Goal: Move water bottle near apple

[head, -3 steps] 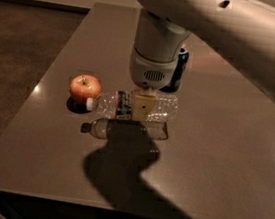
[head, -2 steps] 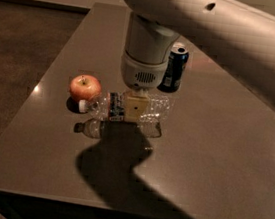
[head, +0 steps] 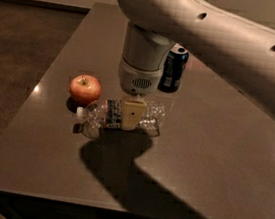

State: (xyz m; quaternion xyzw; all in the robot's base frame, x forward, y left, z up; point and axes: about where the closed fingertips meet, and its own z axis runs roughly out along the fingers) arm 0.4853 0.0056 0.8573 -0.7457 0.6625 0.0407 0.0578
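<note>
The water bottle (head: 99,115), clear crinkled plastic with a white cap pointing left, lies on its side on the dark table (head: 212,156). The apple (head: 85,89), red-orange with a short stem, sits just behind and left of the bottle's cap end, a small gap between them. My gripper (head: 132,114) comes down from above over the bottle's middle, and its tan finger (head: 133,112) is against the bottle's near side. The far finger is hidden. The bottle seems to rest on or just above the table.
A dark blue soda can (head: 173,68) stands upright behind the gripper, partly hidden by the wrist. The big white arm (head: 222,37) crosses the upper right. The table's left edge (head: 38,93) and front edge (head: 114,207) are close by.
The gripper and the bottle have moved left and slightly nearer the front, bringing the cap end a little away from the apple. The apple and can have not moved.
</note>
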